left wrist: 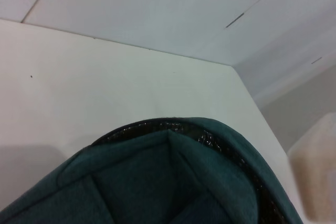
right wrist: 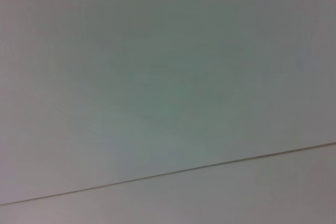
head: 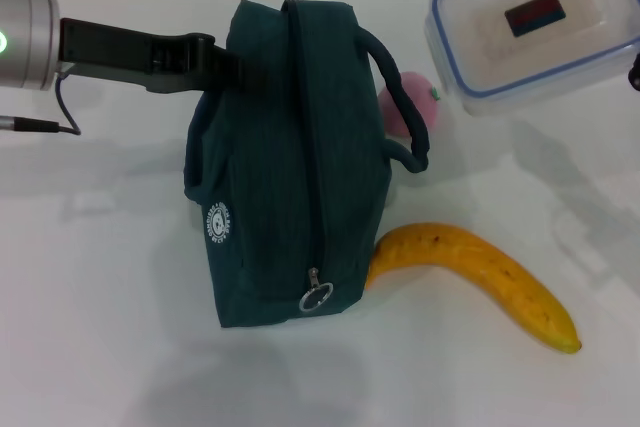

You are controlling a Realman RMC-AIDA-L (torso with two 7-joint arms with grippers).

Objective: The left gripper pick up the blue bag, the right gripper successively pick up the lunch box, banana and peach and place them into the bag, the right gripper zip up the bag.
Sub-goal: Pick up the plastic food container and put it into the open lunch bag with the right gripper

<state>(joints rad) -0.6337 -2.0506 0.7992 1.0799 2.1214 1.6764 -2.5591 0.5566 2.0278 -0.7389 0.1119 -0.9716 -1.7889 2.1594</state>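
Note:
The blue bag [head: 290, 167] stands in the middle of the white table, its zip [head: 308, 147] running along the top to a silver ring pull [head: 315, 298] at the near end. My left gripper [head: 230, 65] reaches in from the left and is shut on the bag's upper far edge; the left wrist view shows the bag's fabric [left wrist: 173, 182] and shiny lining close up. The lunch box [head: 535, 27] hangs tilted above the table at the back right, and only a dark bit of my right gripper [head: 634, 69] shows at its edge. The peach [head: 412, 99] lies behind the bag's right handle. To the bag's right lies the banana [head: 480, 272].
The table [head: 100, 297] stretches bare on the left and in front of the bag. A black cable [head: 40, 125] hangs at the far left from my left arm. The lunch box's shadow falls on the table at the right. A pale wall stands behind the table.

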